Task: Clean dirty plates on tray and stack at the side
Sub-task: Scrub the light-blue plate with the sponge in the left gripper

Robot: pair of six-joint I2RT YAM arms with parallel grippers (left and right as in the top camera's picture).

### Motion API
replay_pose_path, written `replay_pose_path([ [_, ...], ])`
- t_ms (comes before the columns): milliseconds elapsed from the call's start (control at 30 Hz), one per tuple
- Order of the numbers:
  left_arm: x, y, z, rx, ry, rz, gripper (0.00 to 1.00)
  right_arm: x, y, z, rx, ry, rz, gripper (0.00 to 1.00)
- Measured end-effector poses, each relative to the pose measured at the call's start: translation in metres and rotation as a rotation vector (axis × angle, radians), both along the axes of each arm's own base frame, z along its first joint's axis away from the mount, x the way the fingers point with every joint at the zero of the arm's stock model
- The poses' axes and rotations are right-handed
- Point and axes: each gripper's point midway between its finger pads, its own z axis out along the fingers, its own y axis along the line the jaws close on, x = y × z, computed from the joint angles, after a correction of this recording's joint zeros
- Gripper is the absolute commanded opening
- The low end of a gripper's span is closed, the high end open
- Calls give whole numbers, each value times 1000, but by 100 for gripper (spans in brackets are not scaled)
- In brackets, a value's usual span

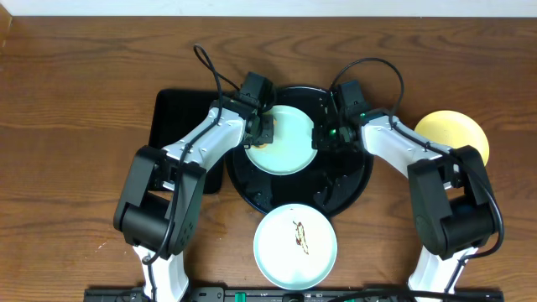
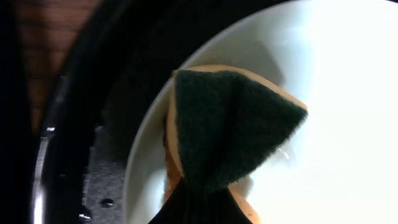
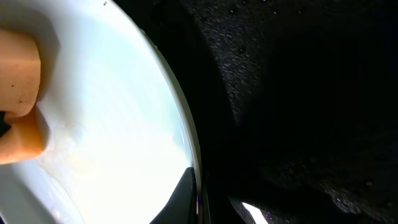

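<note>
At the far left lies a rectangular black tray (image 1: 172, 134), partly under the left arm. The left gripper (image 1: 262, 127) reaches to the 9 o'clock side of the pale blue-green plate (image 1: 289, 151). This plate sits inside the round black tray (image 1: 348, 189), towards its 11 o'clock. The left wrist view shows the gripper clenched on a folded sponge (image 2: 230, 124). Its dark green scouring face is outward, its orange body is beneath, and it is pressed against the plate's inner slope.

At the plate's 3 o'clock, the right gripper (image 1: 321, 136) appears to pinch the rim. One finger is over the pale inside and the other is outside above the tray floor, steadying the plate.

At the tray's 6 o'clock is a smeared plate (image 1: 277, 252) with a brown streak at its centre. Its far edge meets the tray rim, and I cannot tell whether it rests on it. Well off at 3 o'clock, a yellow plate (image 1: 453, 134) lies on the bare table.

The step in hand looks like scrubbing the first blue-green plate, which still shows faint yellowish-brown smears. The next move probably calls for lifting the sponge clear. The right arm could then carry the plate out to the yellow one, keeping it level so it does not slip from the pinch.
</note>
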Motion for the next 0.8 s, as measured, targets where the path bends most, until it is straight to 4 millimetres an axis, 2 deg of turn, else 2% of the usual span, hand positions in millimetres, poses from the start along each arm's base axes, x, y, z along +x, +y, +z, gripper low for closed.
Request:
replay_pose_path([
  [133,-4,-7,17,-45,-13,-24,7,0,-1,0,-4,0,-1,1],
  [200,-5,-7,39,-65,-44,-28,8,0,-1,0,-8,-2,-2,1],
  [300,-4,-3,81,-95,-125,-21,7,1,-2,0,-12,-8,4,1],
  [400,-8,14,106,-90,-159,12,7,2,-4,2,-30,-22,9,1],
  [467,-9,31,109,-75,-151,49,8,4,-10,3,-62,-39,5,1],
  [567,-8,61,102,-47,-108,120,7,8,-21,9,-128,-81,2,1],
  [700,-4,93,98,-42,-84,202,7,16,-34,35,-193,-171,-2,1],
  [800,-3,101,99,-103,-69,208,7,22,-40,59,-223,-243,-8,1],
])
